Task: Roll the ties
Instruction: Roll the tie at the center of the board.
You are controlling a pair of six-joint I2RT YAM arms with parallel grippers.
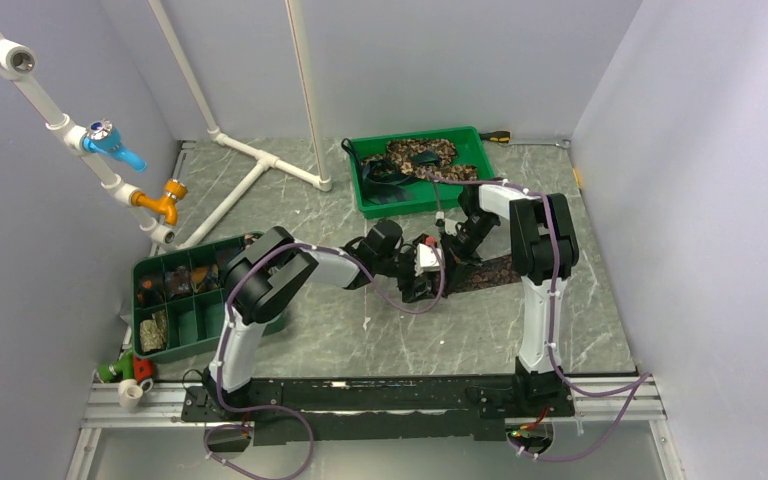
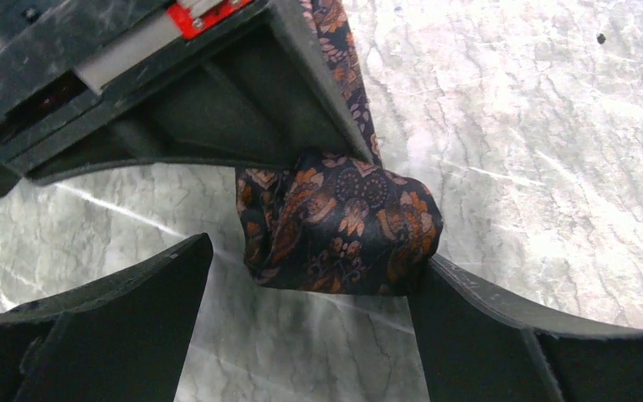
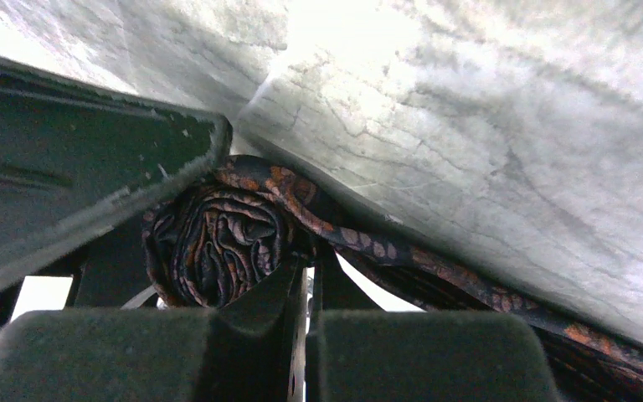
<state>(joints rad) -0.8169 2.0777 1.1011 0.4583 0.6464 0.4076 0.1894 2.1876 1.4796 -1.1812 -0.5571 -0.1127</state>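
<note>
Tie roll [image 2: 339, 222] | L hand [image 2: 314, 255] open, gap at roll's left edge | R hand [image 3: 308, 276] closed, tips at top edge

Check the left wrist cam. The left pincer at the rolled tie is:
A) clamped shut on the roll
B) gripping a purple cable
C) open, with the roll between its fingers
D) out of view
C: the left pincer stands open around the rolled tie, with bare table between one finger and the roll.

— What colour is the rolled tie [image 2: 335, 222]?
— Near-black, with orange and tan paisley blooms.
— And the table [image 2: 552, 126]?
— Pale grey marble, white veins. The tray [image 1: 460, 188] is green.
</note>
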